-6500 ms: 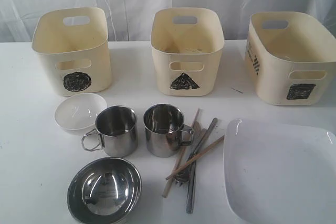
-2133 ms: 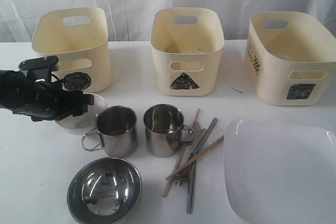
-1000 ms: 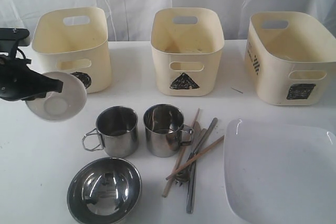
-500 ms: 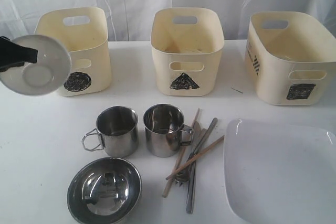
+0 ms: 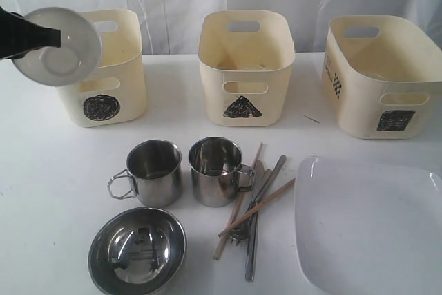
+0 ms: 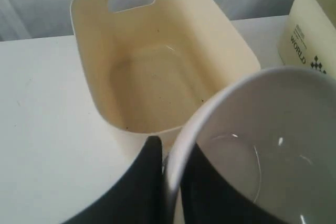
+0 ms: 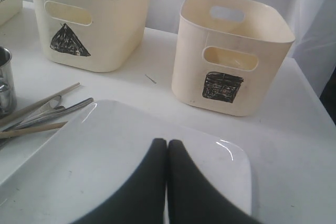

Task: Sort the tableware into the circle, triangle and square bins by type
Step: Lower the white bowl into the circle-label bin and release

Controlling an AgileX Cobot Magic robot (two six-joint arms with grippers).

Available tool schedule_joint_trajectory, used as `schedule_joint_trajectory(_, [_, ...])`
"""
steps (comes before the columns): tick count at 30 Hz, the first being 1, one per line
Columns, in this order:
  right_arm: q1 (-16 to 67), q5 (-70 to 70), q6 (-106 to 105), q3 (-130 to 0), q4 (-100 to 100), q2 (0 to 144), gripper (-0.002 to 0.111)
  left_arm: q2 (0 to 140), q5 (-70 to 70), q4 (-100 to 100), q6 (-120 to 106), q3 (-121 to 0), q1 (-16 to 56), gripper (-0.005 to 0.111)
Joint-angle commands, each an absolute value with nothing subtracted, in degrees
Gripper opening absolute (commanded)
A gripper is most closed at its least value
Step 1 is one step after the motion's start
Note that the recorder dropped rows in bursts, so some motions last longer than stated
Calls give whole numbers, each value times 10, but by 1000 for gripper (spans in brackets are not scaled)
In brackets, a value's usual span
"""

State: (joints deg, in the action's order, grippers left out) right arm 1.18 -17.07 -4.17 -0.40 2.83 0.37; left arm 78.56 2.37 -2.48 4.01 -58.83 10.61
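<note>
My left gripper (image 5: pixel 52 36) (image 6: pixel 172 157) is shut on the rim of the small white bowl (image 5: pixel 61 52) (image 6: pixel 262 145), one finger inside and one outside. The bowl hangs tilted in the air at the front left corner of the circle bin (image 5: pixel 103 74), whose inside (image 6: pixel 152 77) holds nothing. The triangle bin (image 5: pixel 245 67) (image 7: pixel 89 19) and square bin (image 5: pixel 387 77) (image 7: pixel 231 56) stand to the right. On the table rest two steel mugs (image 5: pixel 153 170) (image 5: pixel 215 169), a steel bowl (image 5: pixel 137 250), chopsticks and cutlery (image 5: pixel 252 205) (image 7: pixel 47 111), and the white plate (image 5: pixel 369 222). My right gripper (image 7: pixel 168 142) hovers shut over the plate (image 7: pixel 105 150).
White curtain hangs behind the bins. Another bin's labelled side (image 6: pixel 315 24) shows beside the circle bin in the left wrist view. The table's right edge runs close past the square bin (image 7: pixel 315 129). The right arm is out of the exterior view.
My left gripper has lifted the small white bowl off the table and carried it up and back to the circle bin's rim. The right gripper has stayed shut.
</note>
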Motion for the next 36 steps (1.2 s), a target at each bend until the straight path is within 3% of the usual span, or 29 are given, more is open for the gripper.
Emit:
schedule_joint_trajectory(1, [14,-168,-42,0,29,0,0,838,21,-27,38,-643,104,0])
schedule_joint_trajectory(19, [14,-168,-42,0,29,0,0,1027,13,-23,10,-835,63,0])
schedule_joint_trajectory(36, [14,-168,-42,0,29,0,0,1107,-67,-23,-14,-847,53,3])
